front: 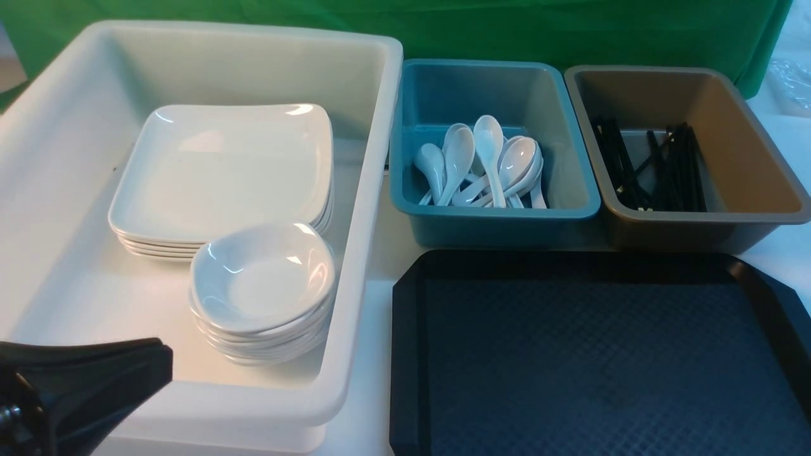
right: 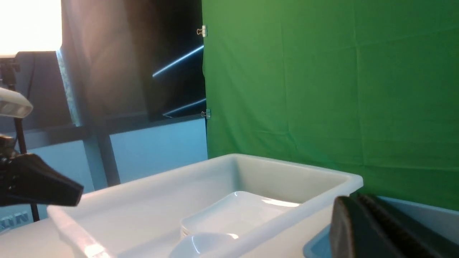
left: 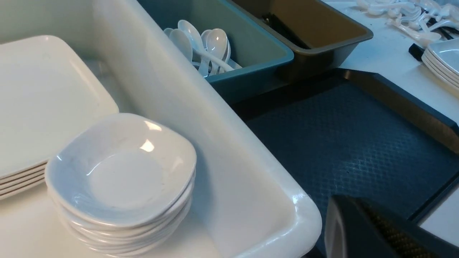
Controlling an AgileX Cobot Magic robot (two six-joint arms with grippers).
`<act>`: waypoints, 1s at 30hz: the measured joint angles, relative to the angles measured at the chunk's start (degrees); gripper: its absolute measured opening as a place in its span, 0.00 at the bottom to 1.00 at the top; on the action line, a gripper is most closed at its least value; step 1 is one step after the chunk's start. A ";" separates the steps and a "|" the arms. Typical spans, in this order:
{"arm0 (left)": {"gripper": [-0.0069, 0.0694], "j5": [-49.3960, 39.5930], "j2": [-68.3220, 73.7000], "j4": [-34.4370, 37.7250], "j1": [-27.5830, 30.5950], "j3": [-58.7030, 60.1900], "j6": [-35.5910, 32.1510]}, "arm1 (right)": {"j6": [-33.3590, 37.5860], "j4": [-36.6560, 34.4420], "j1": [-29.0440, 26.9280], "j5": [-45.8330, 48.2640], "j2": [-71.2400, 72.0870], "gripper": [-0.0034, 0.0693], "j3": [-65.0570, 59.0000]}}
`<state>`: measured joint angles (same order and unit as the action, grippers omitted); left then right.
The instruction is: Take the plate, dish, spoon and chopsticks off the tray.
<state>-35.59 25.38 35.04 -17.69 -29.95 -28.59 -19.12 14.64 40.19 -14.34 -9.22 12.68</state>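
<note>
The diamond-textured black tray (front: 595, 361) lies bare, to the right of the left gripper (front: 82, 386). Glossy square plates (front: 222, 171) are stacked just ahead of that gripper in the white tub (front: 374, 209). Both grippers are clenched.

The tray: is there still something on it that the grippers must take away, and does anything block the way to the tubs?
Nothing visible lies on the tray. Plates, spoons and chopsticks already sit in their tubs, so nothing remains to block.
</note>
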 joint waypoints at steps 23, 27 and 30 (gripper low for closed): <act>0.09 4.39 0.00 -3.76 0.00 0.05 0.11 | -0.66 -0.01 0.00 -0.58 0.49 0.15 -0.33; 0.09 4.39 0.00 -4.22 0.00 0.05 0.11 | -0.71 -0.01 0.00 -0.58 0.49 0.16 -0.33; 0.09 6.27 -0.12 -5.12 0.00 0.60 0.60 | -0.73 -0.01 0.00 -0.63 0.49 0.17 -0.33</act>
<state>-29.31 25.26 29.92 -17.69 -29.35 -28.00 -19.85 14.63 40.19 -14.97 -8.73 12.35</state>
